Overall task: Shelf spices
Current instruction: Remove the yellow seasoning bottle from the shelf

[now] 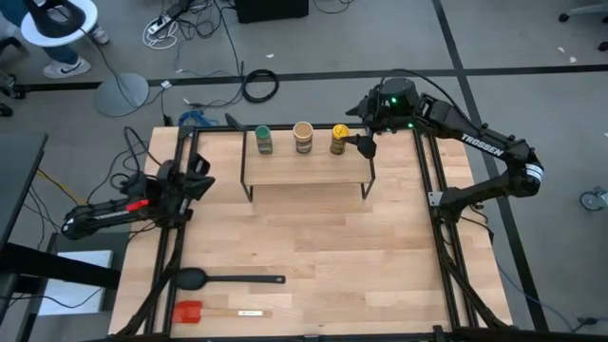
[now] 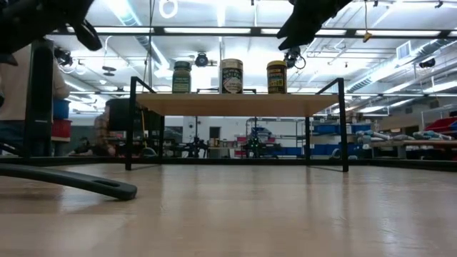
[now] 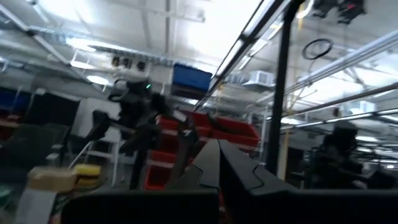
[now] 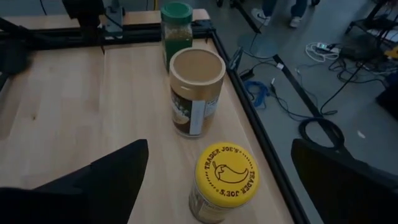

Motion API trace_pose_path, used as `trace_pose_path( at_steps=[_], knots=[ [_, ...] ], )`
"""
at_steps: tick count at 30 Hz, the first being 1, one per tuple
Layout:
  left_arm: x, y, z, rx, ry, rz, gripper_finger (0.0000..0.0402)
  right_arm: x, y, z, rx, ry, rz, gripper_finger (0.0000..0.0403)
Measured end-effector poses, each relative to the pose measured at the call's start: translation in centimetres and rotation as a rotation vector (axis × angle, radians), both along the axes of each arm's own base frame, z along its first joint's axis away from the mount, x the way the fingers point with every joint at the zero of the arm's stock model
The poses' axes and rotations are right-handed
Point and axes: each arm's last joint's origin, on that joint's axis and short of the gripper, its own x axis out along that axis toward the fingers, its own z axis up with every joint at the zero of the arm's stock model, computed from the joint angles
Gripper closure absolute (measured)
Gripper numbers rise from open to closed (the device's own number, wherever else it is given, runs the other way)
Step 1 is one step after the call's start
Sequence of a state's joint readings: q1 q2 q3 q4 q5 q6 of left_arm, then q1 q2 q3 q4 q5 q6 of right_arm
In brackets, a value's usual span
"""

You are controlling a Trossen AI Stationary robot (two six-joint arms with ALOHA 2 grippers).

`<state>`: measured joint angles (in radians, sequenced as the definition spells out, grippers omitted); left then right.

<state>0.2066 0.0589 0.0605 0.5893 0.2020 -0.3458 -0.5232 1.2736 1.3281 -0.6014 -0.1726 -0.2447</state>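
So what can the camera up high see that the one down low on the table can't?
Only the high view shows the red spatula, the spoon's round bowl, and the left end effector waiting at the table's left edge. Only the low view shows the room behind and the shelf's legs side-on. Both show three spice jars standing on the shelf, with the right end effector open beside the yellow-lidded one.

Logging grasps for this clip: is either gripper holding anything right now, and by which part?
Nothing is held. The right gripper is open beside the yellow-lidded jar on the shelf, fingers clear of it. The left gripper waits empty at the table's left.
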Motion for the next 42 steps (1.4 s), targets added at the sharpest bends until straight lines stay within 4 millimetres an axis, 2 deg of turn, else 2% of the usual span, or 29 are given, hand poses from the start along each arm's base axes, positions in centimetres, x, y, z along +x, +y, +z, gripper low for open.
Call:
trace_pose_path(
  at_steps=[6,16,32,37,42],
  knots=[
    [-0.2,-0.1,0.2,0.012,-0.026,-0.021,0.0396,0.0,0.0,-0.2,0.01,0.004,-0.004,0.0004],
    [-0.1,-0.1,0.2,-0.035,-0.021,-0.047,0.0396,0.2,-0.5,-2.1,0.02,0.043,-0.049,0.0003],
    [-0.1,0.0,0.1,-0.063,-0.01,-0.054,0.0396,3.6,-2.8,-6.0,0.068,0.135,-0.103,0.0007],
    [-0.1,0.0,0.1,-0.064,-0.007,-0.055,0.0396,3.8,-3.0,-6.5,0.097,0.149,-0.11,0.004],
    [-0.1,0.0,0.1,-0.064,-0.006,-0.054,0.0396,3.9,-2.7,-6.4,0.099,0.149,-0.101,0.0119]
  ],
)
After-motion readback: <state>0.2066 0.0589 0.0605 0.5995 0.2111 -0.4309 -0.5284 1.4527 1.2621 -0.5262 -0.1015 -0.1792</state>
